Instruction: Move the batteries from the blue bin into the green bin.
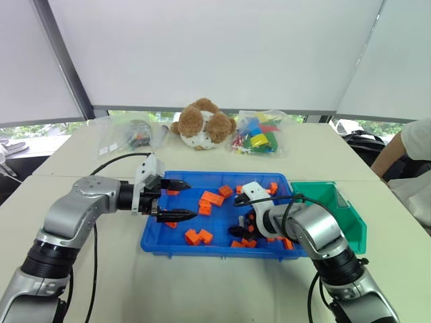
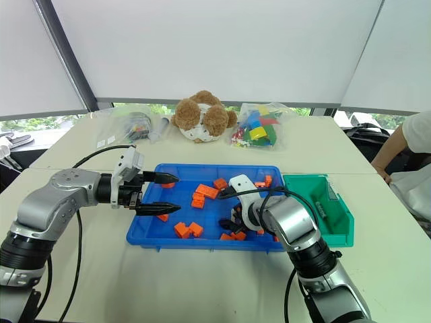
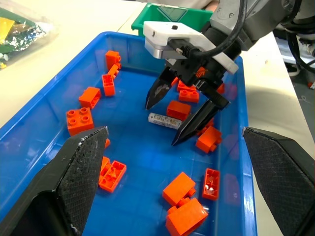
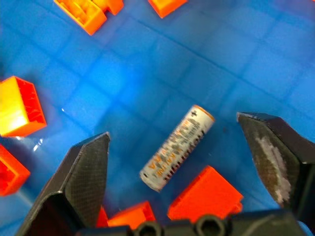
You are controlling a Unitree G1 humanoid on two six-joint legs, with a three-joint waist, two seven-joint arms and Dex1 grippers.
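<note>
- Right gripper (image 4: 177,167) spread, straddling one battery (image 4: 176,147) lying flat on blue bin (image 1: 161,243) floor, not touching.
- Left gripper (image 1: 176,200) spread, hovering over bin's left end.
- Green bin (image 1: 351,225) beside bin's right end.

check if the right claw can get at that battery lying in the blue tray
Probably yes. The right claw hangs open right over the battery, one finger on each side, with bare blue tray floor around it; an orange block sits close.

A battery (image 4: 176,147) lies in the bin (image 1: 168,245) among blocks (image 1: 211,198), another bin (image 1: 350,219) just right.
</note>
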